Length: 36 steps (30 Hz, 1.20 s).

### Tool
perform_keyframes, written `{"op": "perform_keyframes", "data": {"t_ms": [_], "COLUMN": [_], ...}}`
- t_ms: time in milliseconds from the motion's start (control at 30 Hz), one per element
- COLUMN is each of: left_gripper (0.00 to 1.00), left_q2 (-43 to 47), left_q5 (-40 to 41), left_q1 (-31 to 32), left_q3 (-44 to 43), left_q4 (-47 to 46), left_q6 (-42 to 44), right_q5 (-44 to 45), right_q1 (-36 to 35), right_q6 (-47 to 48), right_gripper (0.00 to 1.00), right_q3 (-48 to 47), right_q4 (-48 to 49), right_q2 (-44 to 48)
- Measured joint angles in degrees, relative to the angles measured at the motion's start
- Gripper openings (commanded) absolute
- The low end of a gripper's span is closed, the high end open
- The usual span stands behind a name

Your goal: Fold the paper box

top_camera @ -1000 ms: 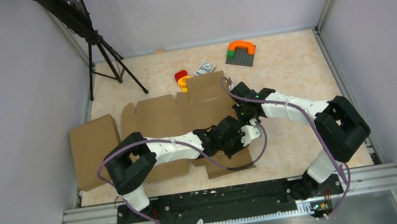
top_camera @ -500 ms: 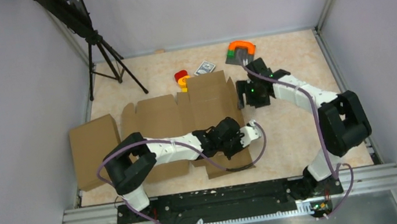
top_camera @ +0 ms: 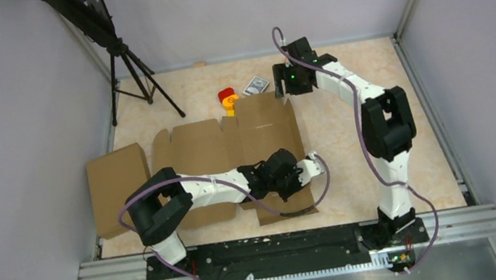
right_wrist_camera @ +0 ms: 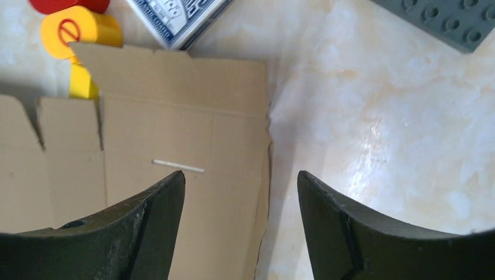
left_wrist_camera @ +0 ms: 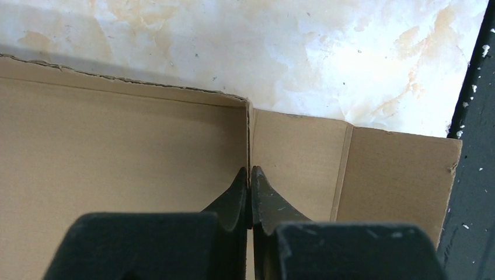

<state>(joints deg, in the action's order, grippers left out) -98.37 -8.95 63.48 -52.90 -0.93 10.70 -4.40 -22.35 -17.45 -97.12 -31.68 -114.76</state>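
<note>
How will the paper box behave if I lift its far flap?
Likely floppy at the scored creases: the paper box is a thin die-cut sheet, so the flap should hinge rather than lift the whole sheet. It is probably light. The shut left gripper resting on it may limit sliding.

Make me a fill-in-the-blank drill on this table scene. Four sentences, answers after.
1. The left hand is ____, its tips at a crease of the paper box.
2. The right hand is ____ and holds nothing.
3. The toy at the paper box's far edge is red and ____.
4. Seen from above, the second brown box lies to the paper box's ____.

Answers: shut; open; yellow; left
</note>
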Motion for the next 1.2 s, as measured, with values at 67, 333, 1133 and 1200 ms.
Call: {"op": "perform_keyframes", "data": {"t_ms": [67, 333, 1133, 1200], "left_gripper": [0.00, 0.00, 0.00, 0.00], "left_q2": [0.20, 0.50, 2.56, 2.91], "left_q5": [0.00, -0.59, 0.70, 0.83], "left_q1": [0.00, 0.00, 0.09, 0.09], "left_q3": [0.33, 0.90, 3.52, 3.87], "left_q4": [-0.26, -0.79, -1.62, -1.64], "left_q6": [-0.31, -0.96, -3.30, -3.32], "right_q5": [0.68, 0.44, -12.63, -12.94], "right_q1": [0.02, 0.02, -2.23, -2.47], "right_q6": [1.55, 4.20, 11.50, 12.22], "right_gripper": [0.68, 0.61, 0.59, 0.61], "right_q3": [-3.26, -7.89, -2.19, -2.19], "right_q4": [-1.20, -5.14, -4.63, -4.39], "right_q2": [-3.06, -10.60, -10.51, -10.51]}}
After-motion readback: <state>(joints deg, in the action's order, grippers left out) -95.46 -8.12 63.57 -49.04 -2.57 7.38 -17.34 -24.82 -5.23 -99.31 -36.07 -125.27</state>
